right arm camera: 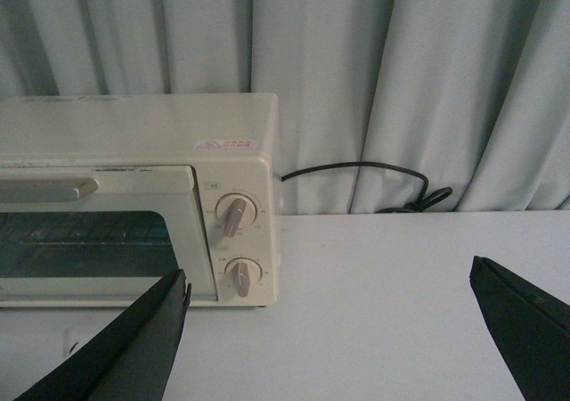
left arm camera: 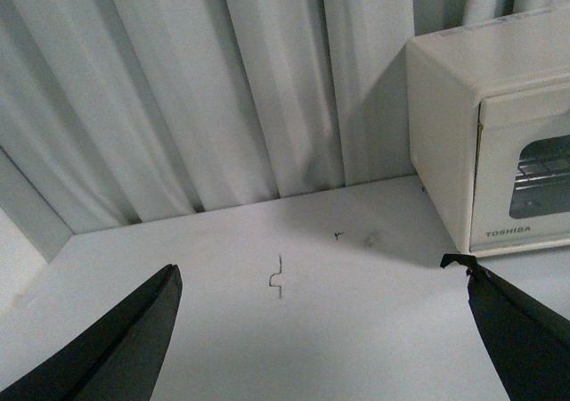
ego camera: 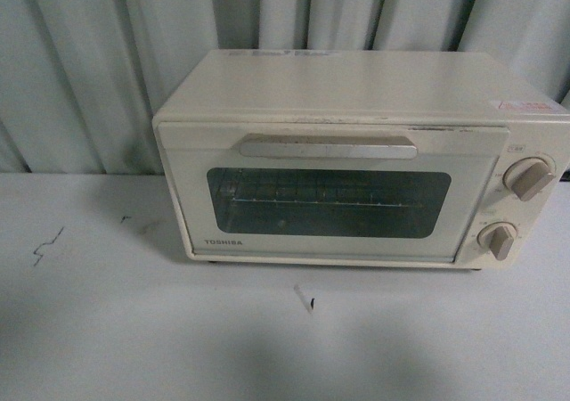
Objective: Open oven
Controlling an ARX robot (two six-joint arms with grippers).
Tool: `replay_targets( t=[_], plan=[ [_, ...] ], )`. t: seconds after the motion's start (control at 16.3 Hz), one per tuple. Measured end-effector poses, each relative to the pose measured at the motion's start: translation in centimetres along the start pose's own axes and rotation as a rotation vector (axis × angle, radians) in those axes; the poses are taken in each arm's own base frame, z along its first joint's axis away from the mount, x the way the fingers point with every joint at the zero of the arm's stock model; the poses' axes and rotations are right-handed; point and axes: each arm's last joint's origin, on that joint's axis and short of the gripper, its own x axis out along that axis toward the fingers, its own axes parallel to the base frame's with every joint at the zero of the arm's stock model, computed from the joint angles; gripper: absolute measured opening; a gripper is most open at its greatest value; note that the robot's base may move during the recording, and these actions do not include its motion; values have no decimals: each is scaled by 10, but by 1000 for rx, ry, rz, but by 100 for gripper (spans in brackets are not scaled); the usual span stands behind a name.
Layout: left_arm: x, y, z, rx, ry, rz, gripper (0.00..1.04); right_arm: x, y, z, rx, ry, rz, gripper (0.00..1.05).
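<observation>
oven [ego camera: 356,160] door closed on table [ego camera: 107,330]; left fingers [left arm camera: 134,347] and right fingers [right arm camera: 134,347] both spread.

Cream-white oven [ego camera: 356,89] with dark glass window [ego camera: 329,202], beige handle [ego camera: 328,146] and knobs [ego camera: 529,178]. White desk [ego camera: 134,330]; pale grey pleated curtain [ego camera: 107,45]. Black cable [right arm camera: 374,174]; both grippers' fingers [left arm camera: 116,347] black.

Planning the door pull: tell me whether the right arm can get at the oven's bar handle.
Probably yes: the right gripper is open, facing the oven, and nothing lies before the handle.
</observation>
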Motion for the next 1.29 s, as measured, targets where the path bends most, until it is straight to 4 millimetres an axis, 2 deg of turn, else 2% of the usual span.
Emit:
replay_targets(
  t=[1.29],
  plan=[
    [0,0,0,0,0,0,98,0,0,0,0,0,0,98]
  ],
)
